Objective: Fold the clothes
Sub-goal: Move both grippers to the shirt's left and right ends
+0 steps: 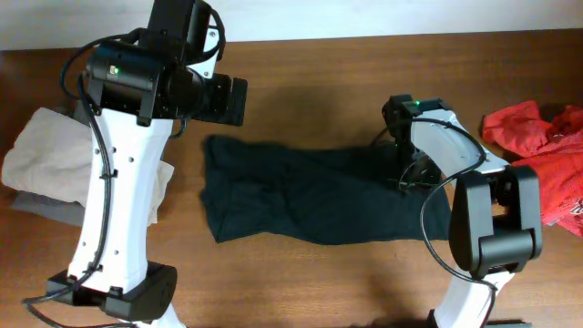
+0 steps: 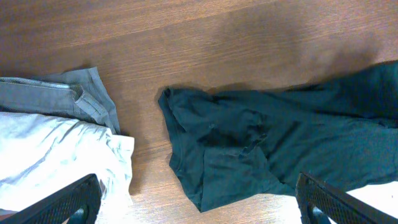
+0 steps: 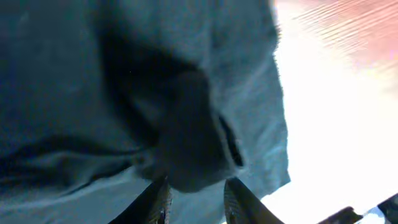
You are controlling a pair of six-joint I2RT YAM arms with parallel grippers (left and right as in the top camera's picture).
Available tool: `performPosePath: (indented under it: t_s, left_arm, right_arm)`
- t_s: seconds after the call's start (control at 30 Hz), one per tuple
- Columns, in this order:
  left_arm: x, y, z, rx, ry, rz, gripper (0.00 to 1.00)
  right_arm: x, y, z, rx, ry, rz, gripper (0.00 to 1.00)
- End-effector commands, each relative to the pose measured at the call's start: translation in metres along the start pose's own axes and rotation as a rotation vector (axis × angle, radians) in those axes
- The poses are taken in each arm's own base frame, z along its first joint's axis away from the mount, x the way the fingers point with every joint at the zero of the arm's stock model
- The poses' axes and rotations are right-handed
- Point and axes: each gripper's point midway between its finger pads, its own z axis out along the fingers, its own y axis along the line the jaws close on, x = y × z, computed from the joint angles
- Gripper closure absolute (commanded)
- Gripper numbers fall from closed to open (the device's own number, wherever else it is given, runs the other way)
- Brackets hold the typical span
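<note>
Nearest to me, my right gripper (image 3: pixel 199 202) sat low on the right-hand end of the black T-shirt (image 1: pixel 310 196), with its jaws a narrow way apart and a dark bunch of the cloth between them. I could not tell whether that bunch was pinched or lying loose. The shirt ran away from this gripper toward my left, so the right arm was plainly the nearer one, already down on the fabric. The shirt lay in a crumpled strip in the middle of the wooden surface (image 1: pixel 319 82), between my two arms, with its long axis running side to side from one arm toward the other. It was rumpled enough that I could not say which end carried the collar. The left end looked doubled over on itself, and the right end stayed about as broad under my right arm. My left gripper (image 2: pixel 196 186) hung with its jaws wide and nothing in them, above bare surface just off the shirt's left end and apart from the cloth. I judged that any fold would turn on that side-to-side axis, one end carried over toward the other. Farther out lay the beige garment (image 1: pixel 46 150) and the grey garment (image 2: pixel 56 96) by my left arm, and the red garment (image 1: pixel 537 155) beyond my right.
</note>
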Motion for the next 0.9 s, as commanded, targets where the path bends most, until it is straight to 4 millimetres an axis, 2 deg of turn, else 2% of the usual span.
performPosePath:
  t_s: [0.0,0.13,0.17,0.33,0.37,0.43,0.53,0.6,0.7,0.8,0.87]
  left_arm:
    - [0.002,0.001,-0.008,0.003,-0.013,0.011,0.01]
    - [0.004,0.001,-0.008,0.002,-0.005,0.033,0.01]
    - [0.005,0.001,-0.008,0.002,-0.002,0.038,0.01]
    - [0.006,0.001,-0.008,0.002,0.003,0.038,0.01]
    - [0.006,0.001,-0.008,0.002,0.004,0.038,0.01]
    - [0.008,0.003,-0.008,-0.005,0.012,0.039,0.01]
    - [0.015,0.024,-0.016,-0.109,0.024,0.030,0.01]
    - [0.018,0.035,-0.032,-0.138,-0.009,0.001,0.01]
    - [0.024,0.052,-0.071,-0.155,-0.101,-0.054,0.01]
    - [0.041,0.074,-0.121,-0.182,-0.222,-0.149,0.01]
    - [0.056,0.084,-0.144,-0.201,-0.271,-0.195,0.01]
  right_arm:
    - [-0.011,-0.022,-0.002,0.063,-0.054,0.075,0.67]
    - [-0.016,-0.044,0.003,0.086,-0.042,0.144,0.60]
    - [-0.018,-0.050,0.005,0.088,-0.036,0.170,0.54]
    - [-0.020,-0.067,0.016,0.005,0.026,0.260,0.54]
    - [-0.020,-0.067,0.017,-0.010,0.034,0.252,0.54]
    - [-0.022,-0.055,0.017,-0.098,0.043,0.168,0.54]
    - [-0.022,-0.032,0.012,-0.237,0.052,0.066,0.54]
    - [-0.021,-0.017,0.004,-0.334,0.048,0.008,0.54]
    - [-0.025,-0.002,-0.014,-0.452,-0.005,-0.069,0.54]
    - [-0.031,0.001,-0.042,-0.531,-0.097,-0.090,0.54]
    - [-0.033,-0.001,-0.063,-0.566,-0.163,-0.095,0.54]
